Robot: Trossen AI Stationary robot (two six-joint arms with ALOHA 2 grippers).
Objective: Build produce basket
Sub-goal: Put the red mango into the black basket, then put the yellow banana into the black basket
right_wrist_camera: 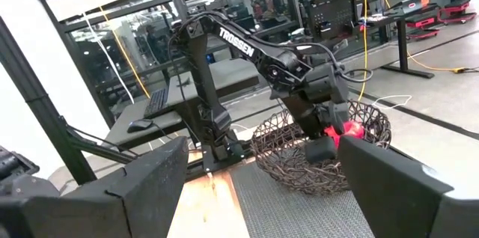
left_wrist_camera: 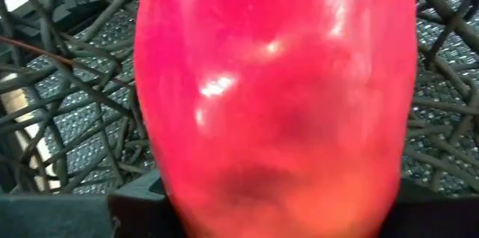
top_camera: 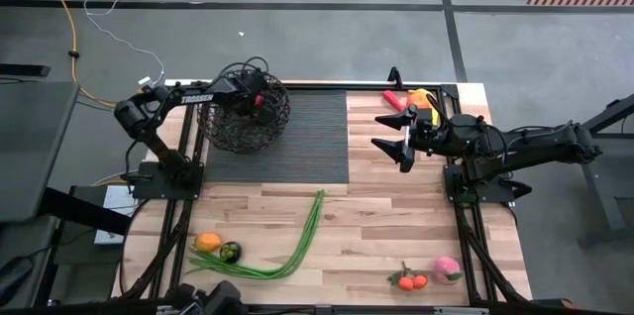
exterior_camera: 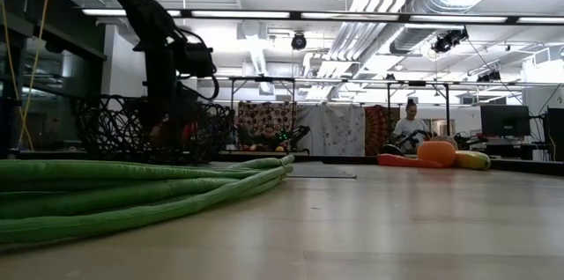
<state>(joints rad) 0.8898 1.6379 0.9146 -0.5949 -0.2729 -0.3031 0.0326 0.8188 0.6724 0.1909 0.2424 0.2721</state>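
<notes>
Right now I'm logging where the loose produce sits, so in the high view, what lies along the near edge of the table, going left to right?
Orange fruit → dark green fruit → long green stalks → small oranges → pink fruit.

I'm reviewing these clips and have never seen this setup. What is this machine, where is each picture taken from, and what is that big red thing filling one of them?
Two robot arms work at a wooden table. One picture looks down from above, one looks level across the tabletop, and one comes from each wrist. The left gripper is over the wire basket, shut on a red fruit, which fills its wrist camera. The right gripper waits open near the table's far right. Long green stalks, an orange fruit, a dark green fruit and a pink fruit lie along the near edge.
</notes>
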